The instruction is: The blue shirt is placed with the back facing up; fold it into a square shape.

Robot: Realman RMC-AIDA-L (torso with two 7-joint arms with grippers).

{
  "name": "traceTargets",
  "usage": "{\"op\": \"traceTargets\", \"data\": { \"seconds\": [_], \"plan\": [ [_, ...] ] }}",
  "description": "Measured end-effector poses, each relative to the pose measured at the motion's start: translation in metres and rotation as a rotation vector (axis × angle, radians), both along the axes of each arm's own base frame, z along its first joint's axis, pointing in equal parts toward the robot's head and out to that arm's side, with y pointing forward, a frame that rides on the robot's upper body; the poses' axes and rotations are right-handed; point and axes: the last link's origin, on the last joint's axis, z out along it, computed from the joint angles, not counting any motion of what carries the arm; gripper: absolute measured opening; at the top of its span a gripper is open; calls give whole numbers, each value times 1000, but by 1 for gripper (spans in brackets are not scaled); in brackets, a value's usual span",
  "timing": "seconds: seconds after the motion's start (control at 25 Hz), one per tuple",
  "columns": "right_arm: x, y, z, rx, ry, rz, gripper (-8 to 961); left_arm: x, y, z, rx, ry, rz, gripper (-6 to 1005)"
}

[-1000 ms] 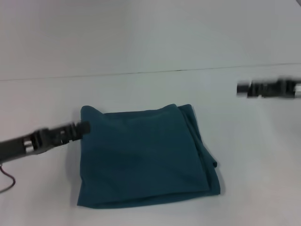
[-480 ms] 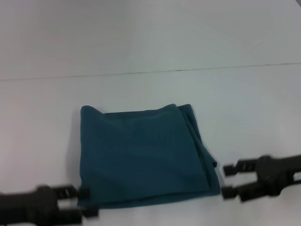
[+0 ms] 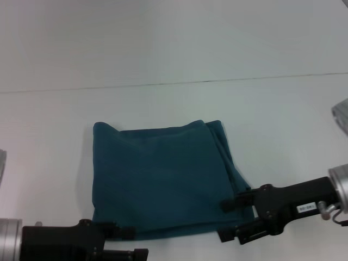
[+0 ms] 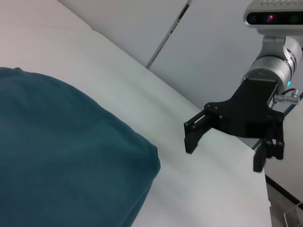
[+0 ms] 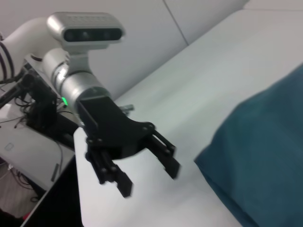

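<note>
The blue shirt [image 3: 163,179] lies folded into a rough square in the middle of the white table, plain side up, with stacked layers showing along its right edge. My left gripper [image 3: 138,243] is open, low at the shirt's near left corner. By the near right corner my right gripper [image 3: 227,221] is open too, one finger over the shirt's edge. The left wrist view shows the shirt [image 4: 61,161] with the right gripper [image 4: 225,156] open beyond it. In the right wrist view, the left gripper [image 5: 149,179] stands open beside the shirt [image 5: 265,156].
The white table [image 3: 272,136] runs back to a thin dark seam [image 3: 163,84]. The right wrist view shows the table's corner edge [image 5: 78,179], with cables and equipment [image 5: 33,109] on the floor beyond it.
Both arms have swung from the shirt's sides to its near edge. Over the last half second each gripper moved inward toward its near corner.
</note>
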Motion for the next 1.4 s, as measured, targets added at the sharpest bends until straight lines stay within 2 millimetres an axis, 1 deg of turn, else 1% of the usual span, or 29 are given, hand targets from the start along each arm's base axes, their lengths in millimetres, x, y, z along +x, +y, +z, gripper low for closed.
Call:
{"op": "traceTargets", "data": {
  "seconds": [0.16,0.36,1.4],
  "plan": [
    [-4,1,-9,-25,-18,9,940,1,5,1,4,-9,23,752],
    [-3,2,-13,-23,-24,5,940,1,11,7,41,-32,62,752],
    [-3,4,-10,-17,-21,-1,940,6,14,4,25,-37,57,751]
  ]
}}
